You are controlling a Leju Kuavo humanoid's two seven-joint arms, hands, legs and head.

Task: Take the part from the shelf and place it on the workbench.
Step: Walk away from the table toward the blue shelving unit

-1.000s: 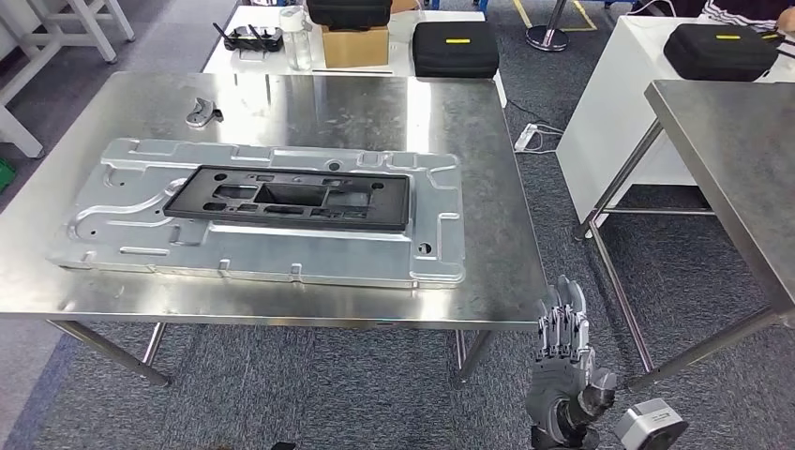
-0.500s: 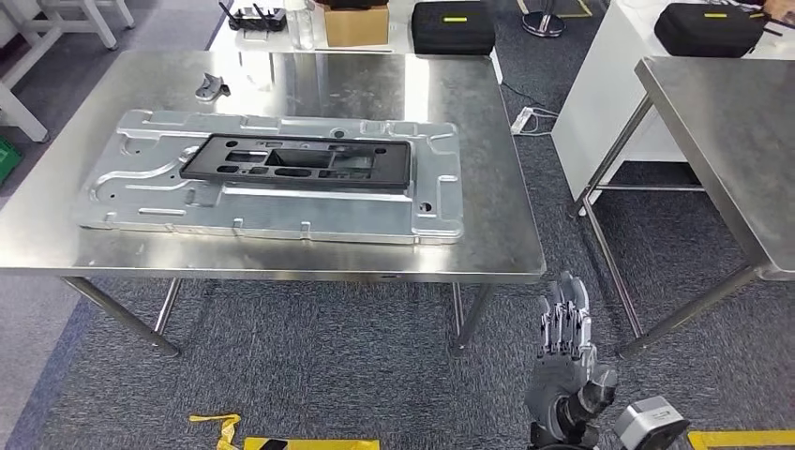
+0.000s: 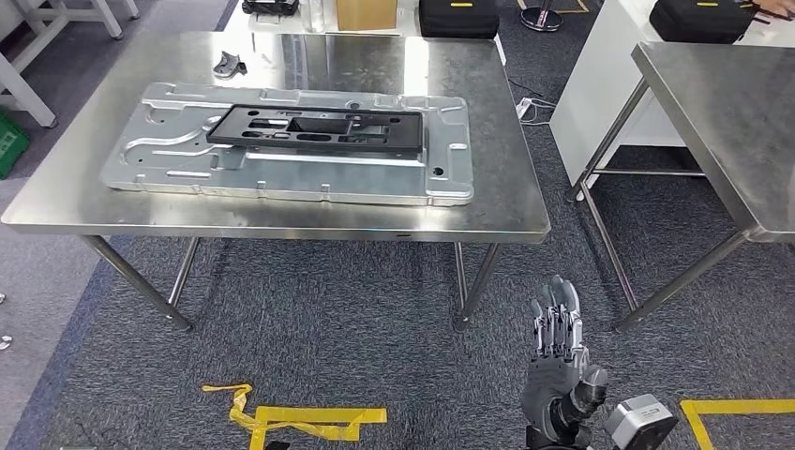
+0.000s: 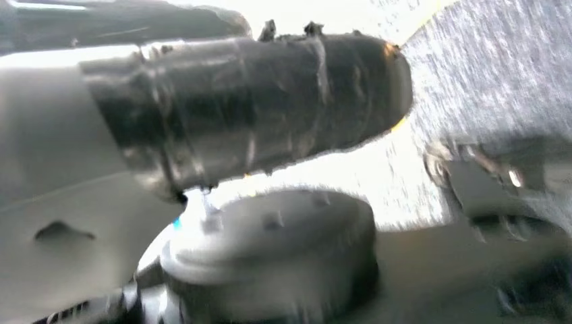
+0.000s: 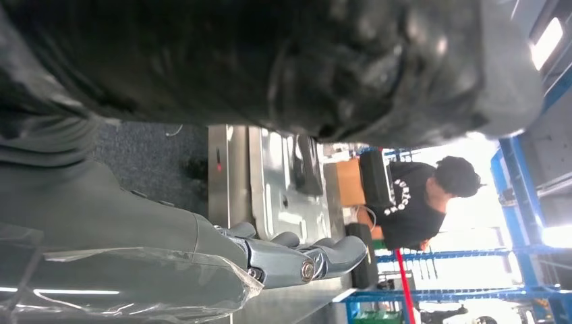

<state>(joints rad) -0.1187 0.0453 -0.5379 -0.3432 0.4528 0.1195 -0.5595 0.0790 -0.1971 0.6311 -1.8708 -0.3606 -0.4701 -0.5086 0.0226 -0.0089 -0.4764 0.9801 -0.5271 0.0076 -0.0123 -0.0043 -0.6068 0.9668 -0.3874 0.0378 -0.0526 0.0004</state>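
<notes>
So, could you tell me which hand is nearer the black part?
Right, as far as visible: the right hand hangs below the workbench edge, off the part's right end; the left hand's position is unclear.

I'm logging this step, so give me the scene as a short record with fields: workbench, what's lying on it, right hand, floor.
workbench: steel-topped table, metal legs, on grey carpet
large part: silver stamped sheet-metal panel lying flat on the table
on the panel: black plastic rectangular frame, flat
small item: small grey metal piece near the table's far edge
right hand: in front of the table, fingers extended, holding nothing
floor: yellow tape marks
</notes>
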